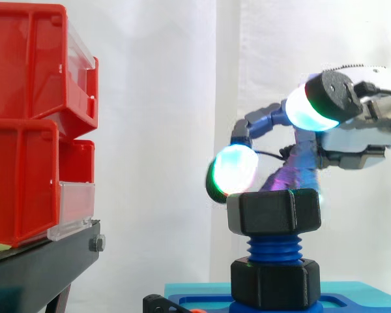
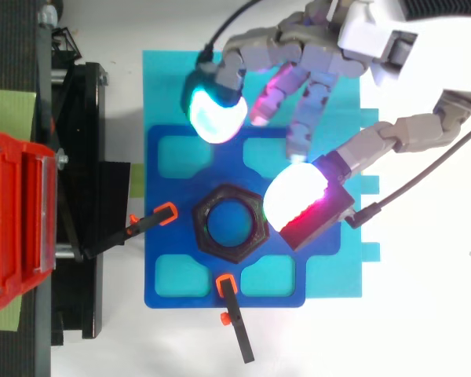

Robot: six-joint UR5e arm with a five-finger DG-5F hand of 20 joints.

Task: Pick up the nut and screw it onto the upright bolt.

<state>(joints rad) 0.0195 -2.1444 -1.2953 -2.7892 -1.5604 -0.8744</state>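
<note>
Nut sits level atop upright blue bolt, hole axis vertical, w/ hand spread wide, gripping nothing, one fingertip close beside nut.

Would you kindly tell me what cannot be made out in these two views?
- Side view: the foot of the bolt, hidden by the black hex base and cut off by the bottom edge.
- Top view: the right edge of the nut, covered by a glowing pad of the hand, so contact is unclear.
- Side view: what the red bins hold, behind their walls.
</note>
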